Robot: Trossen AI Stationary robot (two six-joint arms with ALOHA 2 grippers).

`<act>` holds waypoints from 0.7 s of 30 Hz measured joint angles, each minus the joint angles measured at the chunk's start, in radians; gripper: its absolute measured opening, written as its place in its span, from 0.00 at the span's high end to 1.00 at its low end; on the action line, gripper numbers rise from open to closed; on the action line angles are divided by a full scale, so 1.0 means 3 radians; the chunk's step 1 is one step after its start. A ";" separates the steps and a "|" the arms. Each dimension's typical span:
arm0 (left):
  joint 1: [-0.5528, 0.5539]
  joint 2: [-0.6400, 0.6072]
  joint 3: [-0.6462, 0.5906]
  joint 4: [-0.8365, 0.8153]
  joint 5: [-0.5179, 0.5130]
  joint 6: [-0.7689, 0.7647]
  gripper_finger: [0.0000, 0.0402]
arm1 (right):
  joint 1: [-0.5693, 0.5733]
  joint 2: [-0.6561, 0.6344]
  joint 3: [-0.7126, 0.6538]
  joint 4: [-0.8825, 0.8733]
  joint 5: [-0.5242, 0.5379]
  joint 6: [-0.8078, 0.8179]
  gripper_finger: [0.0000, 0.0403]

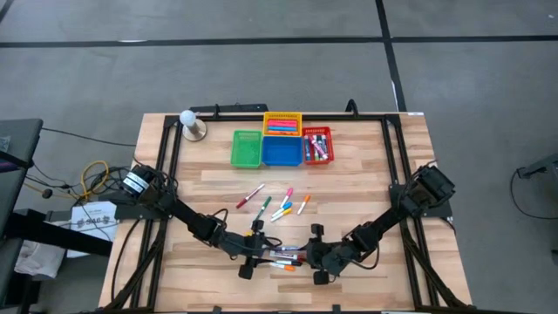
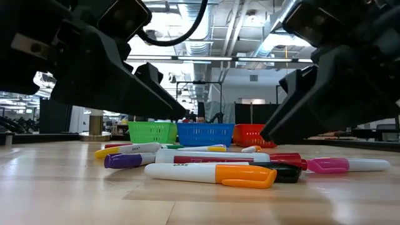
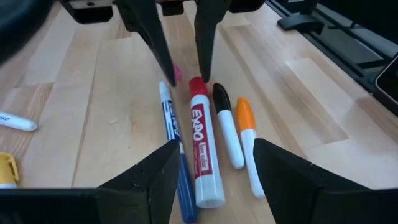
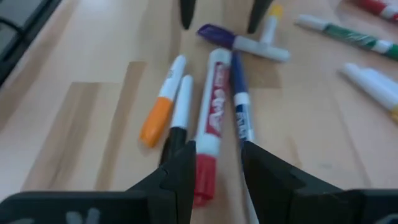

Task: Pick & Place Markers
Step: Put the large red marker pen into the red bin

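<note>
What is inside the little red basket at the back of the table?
From above, the red basket holds several markers with mixed cap colours, lying side by side. Anything underneath them is covered, and from table height its wall hides the contents.
</note>
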 joint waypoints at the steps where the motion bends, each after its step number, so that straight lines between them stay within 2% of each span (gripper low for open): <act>1: -0.0001 0.0000 0.0000 0.0004 0.0001 -0.0001 0.49 | 0.0000 0.0000 0.0000 -0.0002 -0.0057 0.0000 0.71; 4: -0.0001 0.0000 0.0000 0.0003 0.0001 -0.0004 0.49 | 0.0000 0.0000 0.0000 -0.0002 -0.0189 0.0000 0.71; 21: 0.0000 0.0000 0.0000 0.0004 0.0001 -0.0013 0.49 | -0.0015 0.0033 0.0003 -0.0145 -0.0233 0.0089 0.71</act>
